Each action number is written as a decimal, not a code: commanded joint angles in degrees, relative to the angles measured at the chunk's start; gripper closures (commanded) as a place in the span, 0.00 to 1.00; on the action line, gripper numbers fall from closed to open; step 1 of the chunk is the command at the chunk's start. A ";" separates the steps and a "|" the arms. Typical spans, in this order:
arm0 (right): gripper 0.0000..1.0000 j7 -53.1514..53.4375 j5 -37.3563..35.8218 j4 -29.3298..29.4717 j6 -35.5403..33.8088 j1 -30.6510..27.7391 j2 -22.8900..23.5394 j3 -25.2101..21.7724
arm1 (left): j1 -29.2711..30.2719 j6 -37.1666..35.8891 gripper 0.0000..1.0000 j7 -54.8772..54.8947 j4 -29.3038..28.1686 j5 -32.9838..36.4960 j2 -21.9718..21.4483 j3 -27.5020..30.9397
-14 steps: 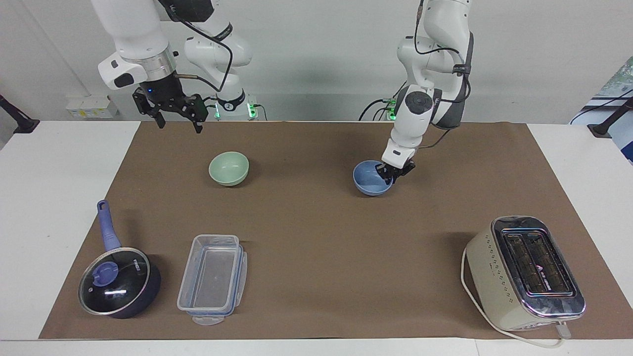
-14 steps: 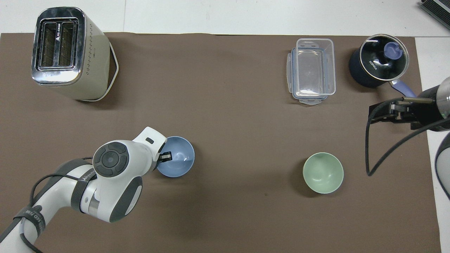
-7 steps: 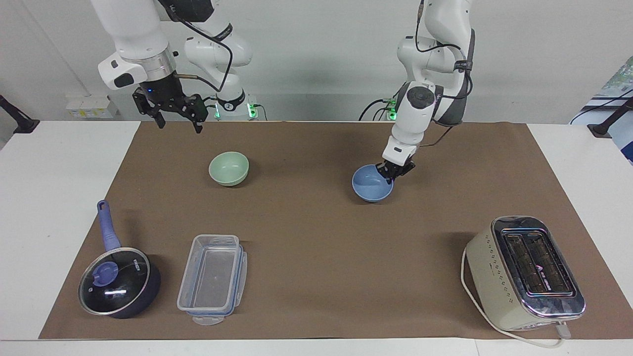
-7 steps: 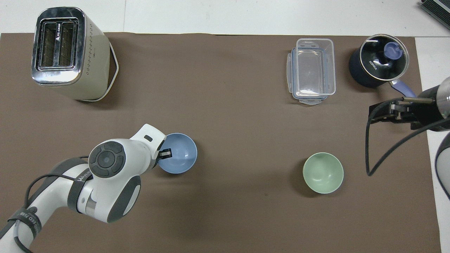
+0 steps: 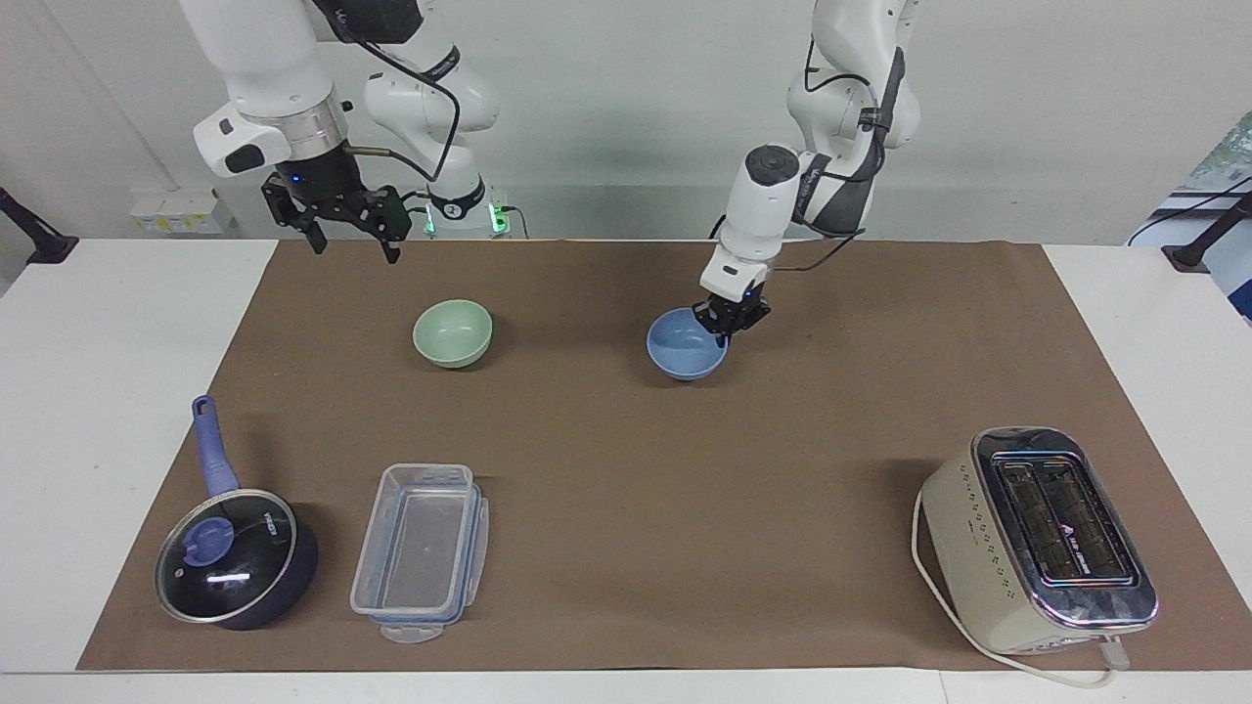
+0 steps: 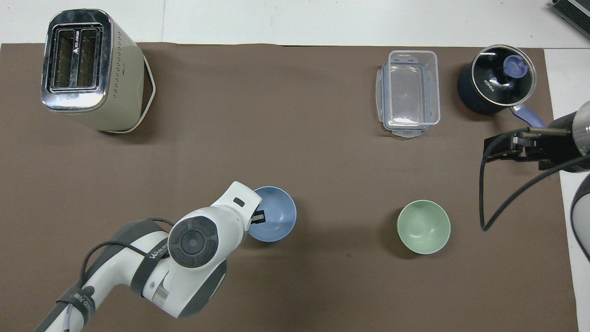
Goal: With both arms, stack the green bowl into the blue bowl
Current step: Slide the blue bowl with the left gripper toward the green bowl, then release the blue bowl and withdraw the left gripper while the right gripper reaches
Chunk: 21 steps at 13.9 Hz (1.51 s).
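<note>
Meanwhile left tool clamps blue bowl rim; bare mat to green bowl; right tool spread, waiting.

Bare brown mat runs between the blue bowl and the green bowl, with nothing standing on that stretch. The left gripper grips the blue bowl's rim on the side toward the left arm's end, and its arm slants up from there, and the bowl's open side faces up. The right gripper hangs well above the mat's edge, up in the air and apart from the green bowl. The clear container, the dark pot and the toaster stand farther from the robots, well apart from both bowls.
</note>
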 commanded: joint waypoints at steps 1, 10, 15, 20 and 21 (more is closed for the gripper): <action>0.00 -1.26 0.93 -0.90 1.22 -0.68 -0.90 -0.01 | -5.43 3.09 1.00 -4.13 -0.58 -0.27 -0.39 0.94; 0.00 -1.17 0.93 -0.90 1.14 -0.68 -0.90 0.08 | -9.33 6.81 0.00 -5.38 -1.55 -0.27 3.57 1.28; 0.00 -1.09 1.02 -1.43 1.14 -0.68 -1.08 0.08 | -0.38 -1.08 0.00 4.19 3.09 -0.19 1.99 1.55; 0.00 -2.83 0.93 -8.09 4.10 -1.99 -3.35 -0.10 | 9.99 -12.70 0.00 10.61 9.16 -0.19 -1.95 1.38; 0.00 -4.84 1.02 -11.59 6.65 -2.34 -4.67 -0.10 | 11.66 -14.54 0.00 11.84 10.56 -0.27 -2.40 1.38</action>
